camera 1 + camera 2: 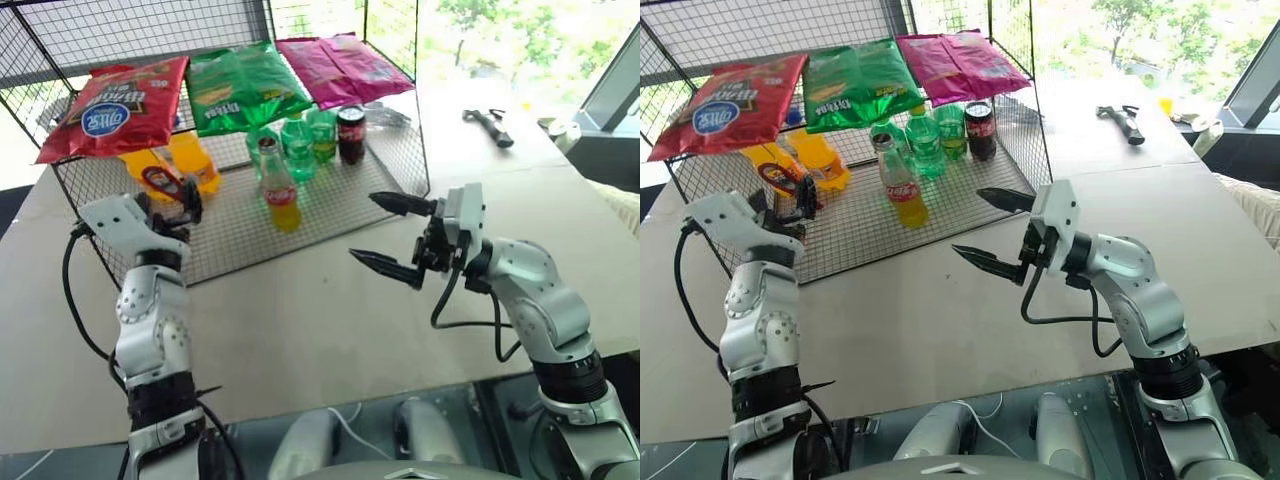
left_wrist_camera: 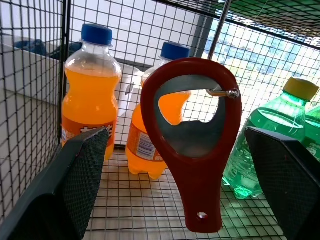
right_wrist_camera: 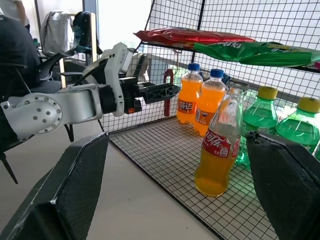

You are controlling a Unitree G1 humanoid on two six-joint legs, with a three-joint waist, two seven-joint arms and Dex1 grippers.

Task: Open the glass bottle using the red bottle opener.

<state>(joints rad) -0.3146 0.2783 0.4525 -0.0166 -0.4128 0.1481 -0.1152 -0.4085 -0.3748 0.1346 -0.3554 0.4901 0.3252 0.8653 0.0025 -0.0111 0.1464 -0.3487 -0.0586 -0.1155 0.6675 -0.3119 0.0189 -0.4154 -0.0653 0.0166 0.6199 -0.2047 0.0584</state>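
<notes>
Hanging in front of the released left end effector (image 2: pixel 175 165), the red bottle opener (image 2: pixel 192 145) sits between its spread fingers, untouched. The right end effector (image 1: pixel 392 236), also released, hovers beside the glass bottle (image 1: pixel 279 188) standing farther back on the wire rack (image 1: pixel 330 205).

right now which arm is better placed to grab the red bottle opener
Left. Its open hand faces the red bottle opener, which hangs between its fingers; the right hand faces the glass bottle instead.
</notes>
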